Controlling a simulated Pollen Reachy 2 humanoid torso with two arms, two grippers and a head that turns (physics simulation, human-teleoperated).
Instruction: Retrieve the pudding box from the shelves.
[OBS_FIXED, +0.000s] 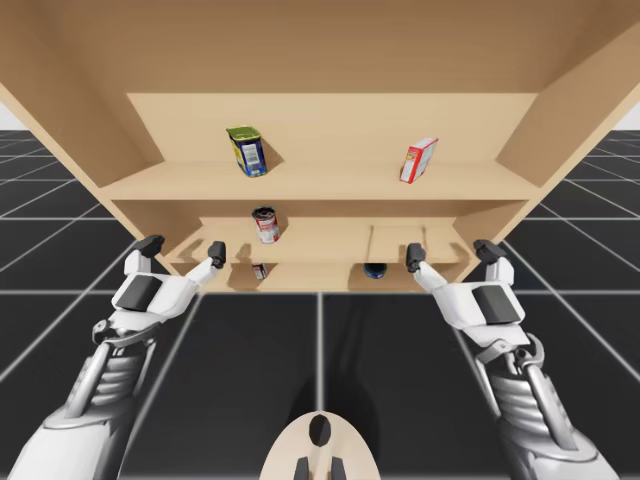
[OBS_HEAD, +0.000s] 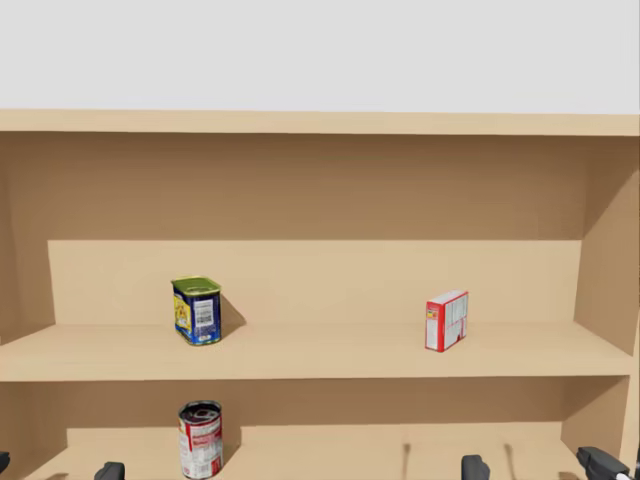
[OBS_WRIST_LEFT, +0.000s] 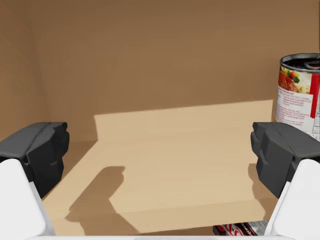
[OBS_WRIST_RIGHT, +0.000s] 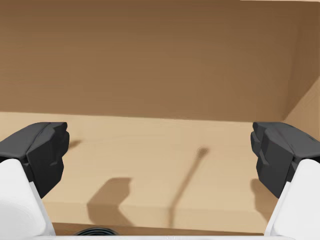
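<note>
High view: red-and-white cardboard pudding box (OBS_FIXED: 418, 160) on the upper wooden shelf (OBS_FIXED: 330, 182); left gripper (OBS_FIXED: 183, 246) and right gripper (OBS_FIXED: 450, 250) lower down, both wide apart, empty. Left wrist view: red-labelled metal can (OBS_WRIST_LEFT: 299, 95) beside the left gripper.

The robot has both arms stretched forward, roughly parallel and well apart. The left arm (OBS_FIXED: 100, 390) is grey and ribbed along the forearm and ends in a white wrist casing. Beyond it, the left gripper (OBS_FIXED: 183, 247) holds its two dark fingers (OBS_WRIST_LEFT: 37, 150) spread wide, with nothing between them. The right arm (OBS_FIXED: 530, 400) mirrors this pose. The right gripper (OBS_FIXED: 449, 250) is also spread wide and holds nothing. Both grippers sit at about the same height and reach, level, with the inner faces of each pair of fingers turned toward one another across the gap.
</note>
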